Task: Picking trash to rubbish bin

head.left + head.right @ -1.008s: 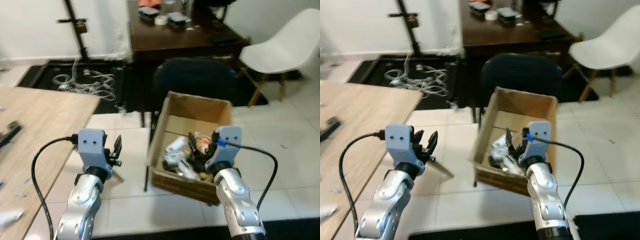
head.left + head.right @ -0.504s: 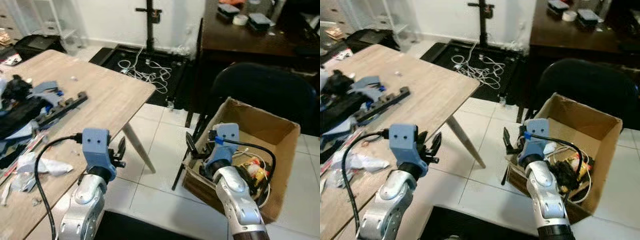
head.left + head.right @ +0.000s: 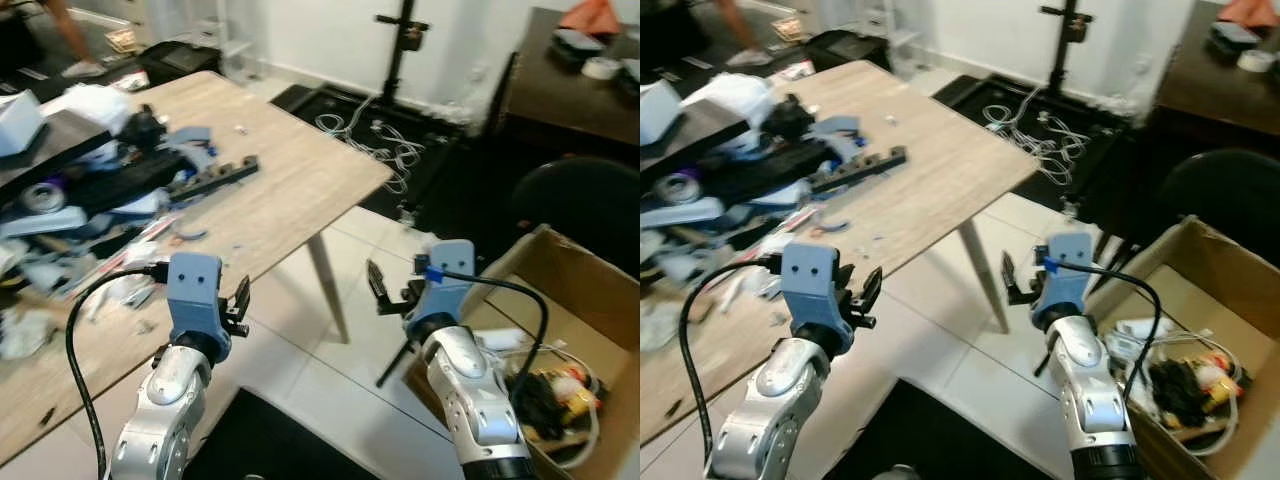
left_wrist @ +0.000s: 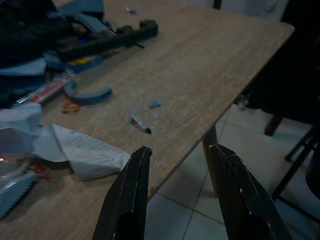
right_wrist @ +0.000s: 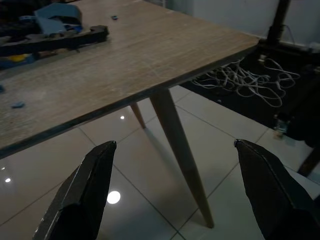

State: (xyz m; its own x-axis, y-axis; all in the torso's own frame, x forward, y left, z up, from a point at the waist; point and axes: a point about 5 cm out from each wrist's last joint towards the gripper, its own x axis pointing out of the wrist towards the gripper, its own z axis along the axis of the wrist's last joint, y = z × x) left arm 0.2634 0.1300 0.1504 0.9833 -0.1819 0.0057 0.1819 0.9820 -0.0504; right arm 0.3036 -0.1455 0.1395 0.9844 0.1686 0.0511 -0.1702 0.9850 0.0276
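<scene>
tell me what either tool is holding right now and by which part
Nothing is held. The left tool is open above the wooden table near a crumpled paper; the right tool is open over the tiled floor beside the table leg.

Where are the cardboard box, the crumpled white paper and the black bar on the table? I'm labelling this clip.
cardboard box point(image 3: 560, 262): left eye view, on its rear wall.
crumpled white paper point(image 4: 85, 152): left wrist view, on its middle.
black bar point(image 3: 858, 167): right eye view, on its middle.
</scene>
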